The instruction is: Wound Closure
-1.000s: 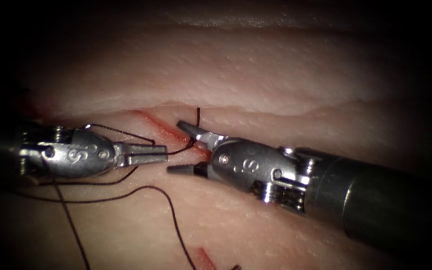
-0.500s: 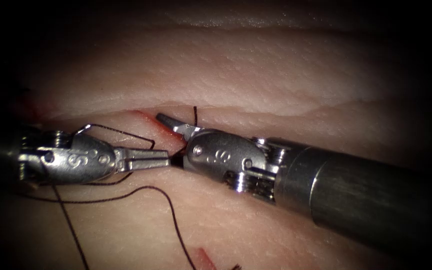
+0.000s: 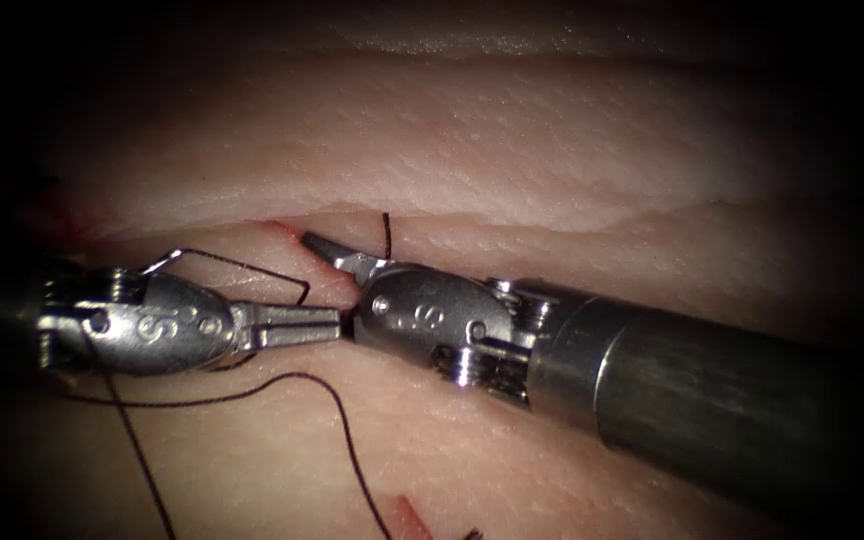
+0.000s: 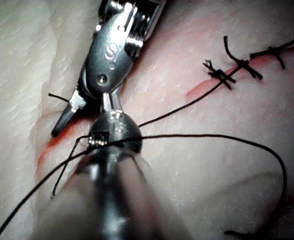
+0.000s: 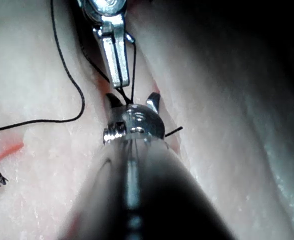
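My left tool [image 3: 330, 320] lies left of the cut [image 3: 282, 230], its jaws shut on the dark thread [image 3: 292, 377] at their tip. The right tool [image 3: 330, 285] comes in from the right with jaws open; its upper jaw lies along the cut and its lower jaw is hidden behind the left tool's tip. In the right wrist view the right tool [image 5: 132, 102] straddles the strand leaving the left tool [image 5: 119, 85]. A short thread end [image 3: 387, 230] stands up from the cut. The left wrist view shows the right tool [image 4: 81, 120] open over the tissue [image 4: 187, 165].
Loose thread loops across the tissue [image 3: 552, 130] below the left tool and runs off the lower edge. Knotted stitches [image 4: 237, 67] with cut ends lie further along the cut. Red fluid [image 3: 410, 515] marks the tissue near the lower edge.
The right tool has slid left along the cut with its jaws open, up to the left tool's tip and the thread there. The left tool has stayed in place.
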Controlling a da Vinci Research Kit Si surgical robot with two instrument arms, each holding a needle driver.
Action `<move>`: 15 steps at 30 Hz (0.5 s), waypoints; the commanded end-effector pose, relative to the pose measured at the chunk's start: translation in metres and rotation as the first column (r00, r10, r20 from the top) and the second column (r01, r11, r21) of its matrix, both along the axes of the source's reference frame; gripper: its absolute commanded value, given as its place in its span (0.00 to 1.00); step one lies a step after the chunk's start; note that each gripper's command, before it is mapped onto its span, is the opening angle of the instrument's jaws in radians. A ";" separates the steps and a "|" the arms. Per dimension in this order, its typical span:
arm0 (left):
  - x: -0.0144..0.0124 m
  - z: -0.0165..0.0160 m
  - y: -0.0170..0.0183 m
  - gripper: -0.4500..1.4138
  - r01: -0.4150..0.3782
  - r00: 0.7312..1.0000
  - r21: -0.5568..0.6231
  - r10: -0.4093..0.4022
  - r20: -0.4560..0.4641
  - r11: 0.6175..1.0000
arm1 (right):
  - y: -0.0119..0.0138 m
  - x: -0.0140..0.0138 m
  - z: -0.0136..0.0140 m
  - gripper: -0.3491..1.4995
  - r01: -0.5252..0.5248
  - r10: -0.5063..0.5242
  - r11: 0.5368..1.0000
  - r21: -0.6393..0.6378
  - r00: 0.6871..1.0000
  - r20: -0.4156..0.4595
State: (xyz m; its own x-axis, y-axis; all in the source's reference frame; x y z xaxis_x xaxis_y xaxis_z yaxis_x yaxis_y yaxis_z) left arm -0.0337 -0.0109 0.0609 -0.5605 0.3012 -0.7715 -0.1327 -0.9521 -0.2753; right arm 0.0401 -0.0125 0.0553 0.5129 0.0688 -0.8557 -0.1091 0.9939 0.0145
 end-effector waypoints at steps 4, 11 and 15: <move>-0.0006 0.0004 -0.0001 0.00 -0.002 1.000 -0.001 0.002 0.003 1.000 | 0.0004 0.0006 0.0005 0.41 -0.002 0.002 1.000 -0.010 1.000 -0.010; -0.0004 0.0001 -0.0005 0.00 -0.010 1.000 0.001 0.010 0.007 1.000 | 0.0004 0.0004 0.0006 0.00 0.005 -0.005 1.000 -0.017 1.000 -0.023; 0.0000 -0.0002 -0.0010 0.00 -0.016 1.000 0.001 0.016 0.011 1.000 | 0.0004 -0.0003 0.0001 0.60 0.008 -0.008 1.000 -0.009 0.999 -0.031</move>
State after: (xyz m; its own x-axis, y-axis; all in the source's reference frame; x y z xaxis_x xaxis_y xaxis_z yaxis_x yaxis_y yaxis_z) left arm -0.0329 -0.0122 0.0599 -0.5585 0.2930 -0.7760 -0.1126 -0.9537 -0.2789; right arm 0.0390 -0.0126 0.0551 0.4854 0.0594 -0.8723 -0.0959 0.9953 0.0144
